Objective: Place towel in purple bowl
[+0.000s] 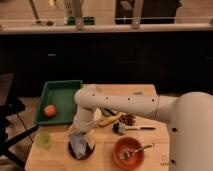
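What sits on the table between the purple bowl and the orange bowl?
Nothing: the camera view shows bare wood between the purple bowl and orange bowl. The gripper hangs over the towel.

On the bench [145, 92]: one green tray [60, 95], one orange fruit [49, 110], one green cup [43, 139], one purple bowl [81, 150], one towel [78, 142], one orange bowl [129, 154], one banana [109, 120], one grape bunch [128, 119]. One gripper [80, 131] hangs over the purple bowl.

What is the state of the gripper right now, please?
Gripper: low over the purple bowl, at the towel lying in it; open.
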You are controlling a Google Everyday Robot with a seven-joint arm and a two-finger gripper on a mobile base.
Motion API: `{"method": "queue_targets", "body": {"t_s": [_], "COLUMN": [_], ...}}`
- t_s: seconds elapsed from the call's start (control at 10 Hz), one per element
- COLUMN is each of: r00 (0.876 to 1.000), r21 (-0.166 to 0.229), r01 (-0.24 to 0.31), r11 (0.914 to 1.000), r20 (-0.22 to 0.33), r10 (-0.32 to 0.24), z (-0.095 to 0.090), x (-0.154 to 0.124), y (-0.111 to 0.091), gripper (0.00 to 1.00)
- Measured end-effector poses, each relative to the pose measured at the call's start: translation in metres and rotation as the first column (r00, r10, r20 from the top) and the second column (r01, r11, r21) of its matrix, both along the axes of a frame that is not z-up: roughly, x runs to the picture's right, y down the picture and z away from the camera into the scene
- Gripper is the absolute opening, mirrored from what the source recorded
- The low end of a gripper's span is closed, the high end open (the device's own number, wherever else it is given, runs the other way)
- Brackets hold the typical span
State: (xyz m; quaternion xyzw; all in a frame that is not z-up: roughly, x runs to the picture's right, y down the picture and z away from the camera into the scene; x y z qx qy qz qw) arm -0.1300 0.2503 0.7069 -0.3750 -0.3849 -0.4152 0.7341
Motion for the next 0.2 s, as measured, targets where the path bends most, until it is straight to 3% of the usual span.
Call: {"method": "queue_targets", "body": {"t_s": [0.2], "r00": [1.000], "r21": [0.001], "r01": [0.010], "r11": [0.9999], "r20": [0.003], "r10": [-0.010], "z": [-0.0013], "x": [-0.0024], "y": [-0.0015], "gripper": [0.80]}}
